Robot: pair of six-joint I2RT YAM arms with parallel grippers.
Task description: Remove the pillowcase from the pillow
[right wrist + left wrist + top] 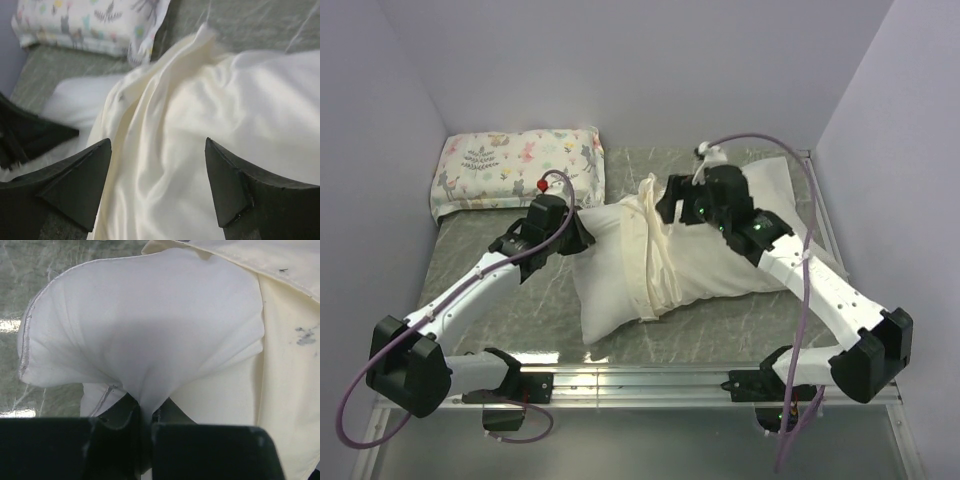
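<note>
Across the middle of the desk (510,300) lies the pillow (608,285), its left end bare and white, with the cream pillowcase (660,255) bunched over the rest of it. At that bare end the left claw (145,425) is pinched tight on a corner of the pillow. Just over the wrinkled pillowcase the right claw (157,150) stands wide, gripping nothing. A printed pillow (520,168) sits at the back left.
</note>
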